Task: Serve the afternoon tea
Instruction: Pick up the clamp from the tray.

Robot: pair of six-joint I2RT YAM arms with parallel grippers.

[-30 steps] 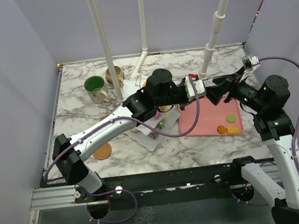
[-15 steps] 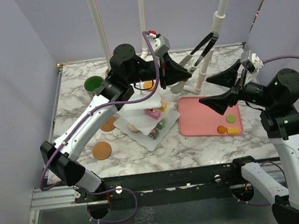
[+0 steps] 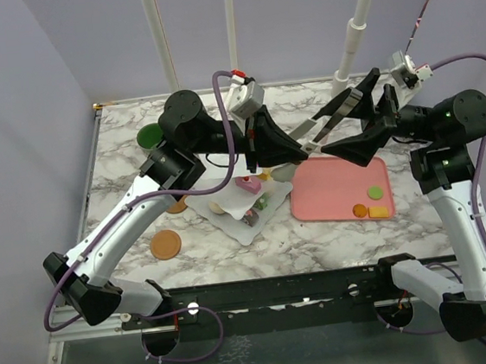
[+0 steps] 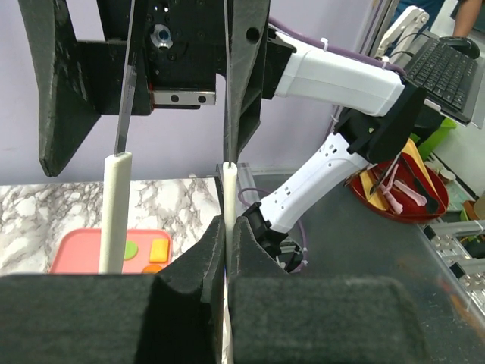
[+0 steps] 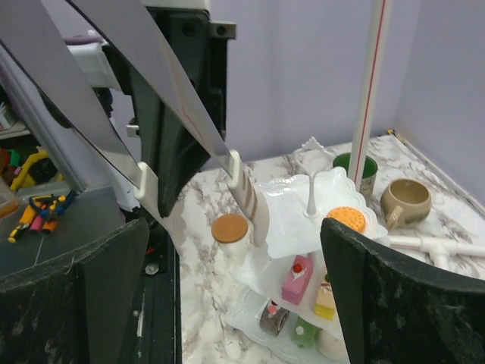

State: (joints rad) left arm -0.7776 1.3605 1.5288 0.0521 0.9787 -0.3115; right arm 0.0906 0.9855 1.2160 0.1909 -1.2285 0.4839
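The stand (image 3: 237, 224) sits on the counter (image 3: 318, 237) left of centre with pastries (image 3: 248, 184) on its tiers, and three loose pieces (image 3: 375, 192) lie on the pink tray (image 3: 331, 192) just beside it on the right. Above both, the tongs (image 3: 337, 113) hang in the air between our two arms. Our left tool (image 4: 227, 243) is pinched together on one white tip (image 4: 229, 199). Our right tool (image 3: 333, 129) stands wide apart around the metal blades (image 5: 170, 76), touching neither as far as we can see. We read this as a handover. To do it well, we should bring the right tool square across both blades, well up from the tips, close gently until it bears, and only then part the left. Letting go first risks the tongs swinging or dropping onto the stand.
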